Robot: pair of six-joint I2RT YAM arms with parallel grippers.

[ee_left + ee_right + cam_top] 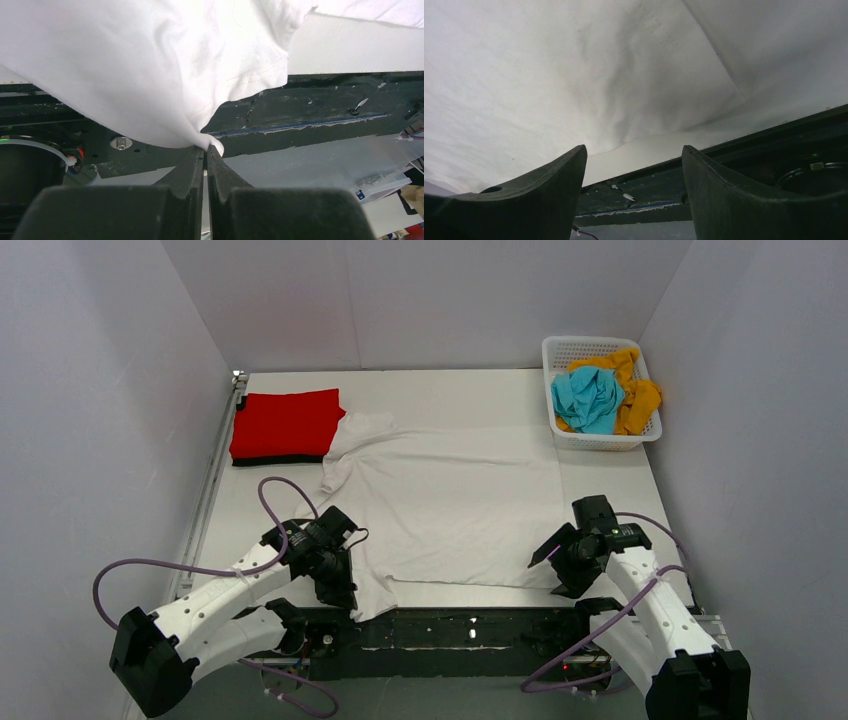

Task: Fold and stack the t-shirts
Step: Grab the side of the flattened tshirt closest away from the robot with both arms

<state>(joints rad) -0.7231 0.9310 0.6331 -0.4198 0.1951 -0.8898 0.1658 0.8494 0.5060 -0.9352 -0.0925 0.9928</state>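
Grips the near-left corner of the white t-shirt (450, 505) in the left tool (206, 149), closed on cloth, at the near edge of the counter (450, 390). Holds the right tool (552, 572) spread, empty, just beside the near-right corner. Lies flat mid-counter, long axis left to right.

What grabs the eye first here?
The white t-shirt spread mid-table, its near-left corner pinched in the shut left hand, the right hand open at its near-right edge. A folded red t-shirt lies on a black one far left; a basket with the teal shirt and mustard shirt sits far right.
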